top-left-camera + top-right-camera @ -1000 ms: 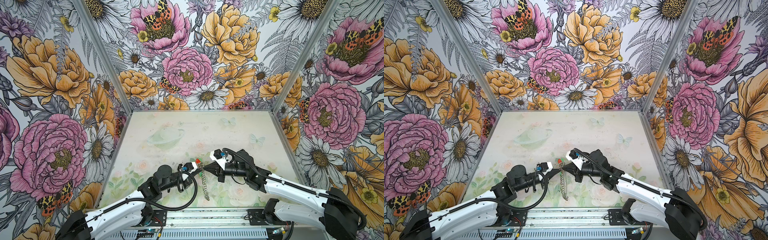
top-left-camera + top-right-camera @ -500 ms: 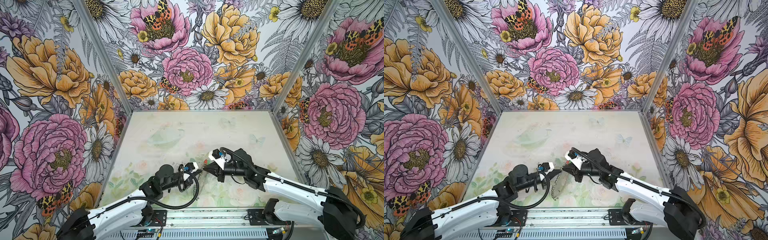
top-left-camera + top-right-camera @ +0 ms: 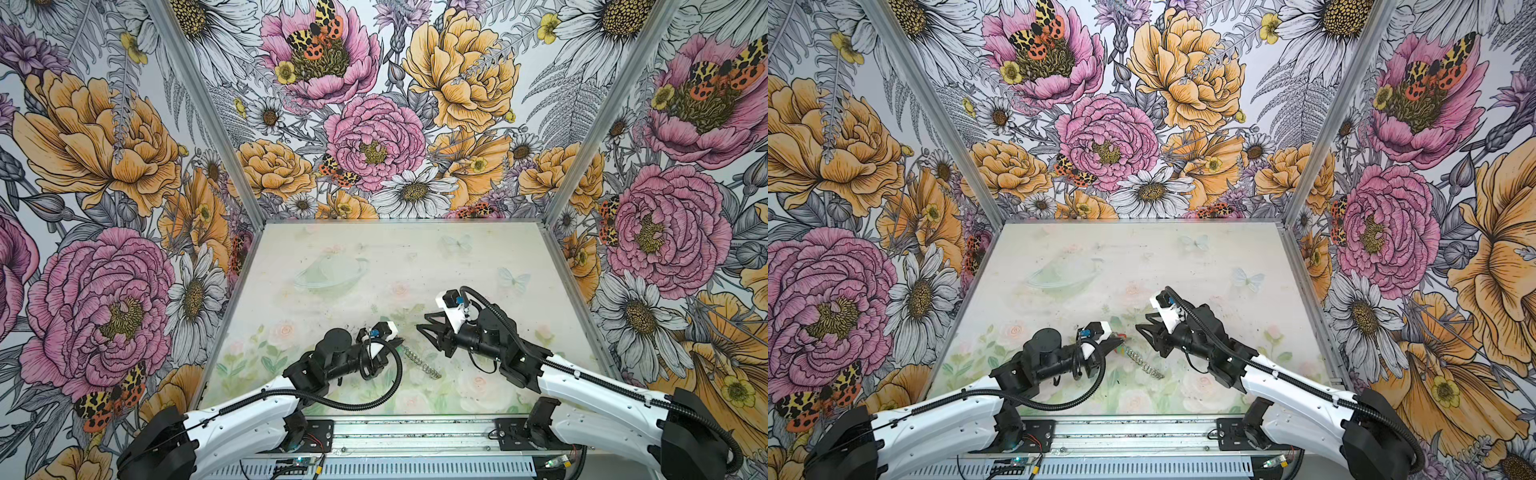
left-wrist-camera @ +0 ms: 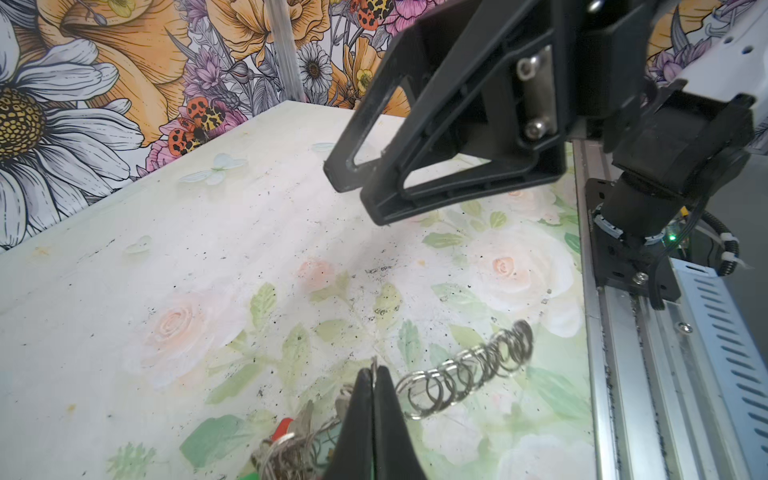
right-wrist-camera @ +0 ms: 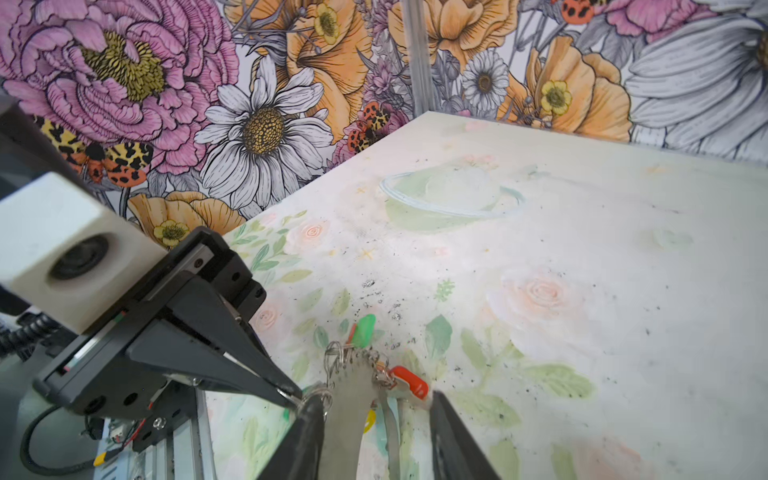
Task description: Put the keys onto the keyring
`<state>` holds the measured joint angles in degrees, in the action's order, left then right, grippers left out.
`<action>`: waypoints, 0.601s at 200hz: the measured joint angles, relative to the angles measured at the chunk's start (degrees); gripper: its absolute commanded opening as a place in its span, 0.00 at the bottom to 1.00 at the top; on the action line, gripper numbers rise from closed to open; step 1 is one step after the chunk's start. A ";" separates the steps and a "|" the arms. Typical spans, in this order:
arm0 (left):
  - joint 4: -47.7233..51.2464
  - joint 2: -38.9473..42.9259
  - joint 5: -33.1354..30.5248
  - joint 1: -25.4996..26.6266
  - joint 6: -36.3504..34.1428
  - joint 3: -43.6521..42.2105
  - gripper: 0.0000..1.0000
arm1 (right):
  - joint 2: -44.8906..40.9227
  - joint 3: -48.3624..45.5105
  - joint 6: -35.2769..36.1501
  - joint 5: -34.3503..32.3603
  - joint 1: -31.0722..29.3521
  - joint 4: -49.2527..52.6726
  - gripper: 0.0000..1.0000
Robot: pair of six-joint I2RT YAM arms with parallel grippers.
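Hold keyring (image 5: 349, 407) firm in clenched left gripper (image 4: 374, 386); bring parted, empty right gripper (image 5: 373, 399) onto red-tagged key (image 5: 409, 384) from 3 o'clock.

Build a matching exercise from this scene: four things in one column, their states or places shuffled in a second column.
Things:
1. left tool
2. right tool
3. chain of small rings
4. red tag

States or places:
A. jaws apart
B. hanging in the air from the left tool
C. shut on thin metal of the keyring
D. beside the keyring's flat grey band

Pairs: 1-C, 2-A, 3-B, 4-D
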<state>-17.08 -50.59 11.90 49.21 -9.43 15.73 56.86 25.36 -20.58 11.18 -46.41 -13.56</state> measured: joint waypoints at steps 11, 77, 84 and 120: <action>-0.90 -0.70 -0.76 0.00 0.55 0.00 0.00 | -0.07 -2.25 -3.72 -1.62 0.00 -0.98 0.44; -2.73 -2.60 -5.62 0.07 5.35 0.00 0.00 | 1.75 -8.96 -14.19 -6.19 0.00 -2.64 0.44; -2.36 -2.23 -6.51 0.07 5.84 0.00 0.00 | 1.81 -8.94 -14.14 -6.01 0.00 -2.62 0.44; 0.59 -0.17 -9.68 0.07 6.58 0.02 0.00 | 1.81 -8.26 -12.15 -4.92 0.20 -1.66 0.46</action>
<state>-16.49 -50.76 2.22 49.28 -2.85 15.75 58.67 17.10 -32.73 6.26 -46.22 -15.22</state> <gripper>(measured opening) 0.049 0.455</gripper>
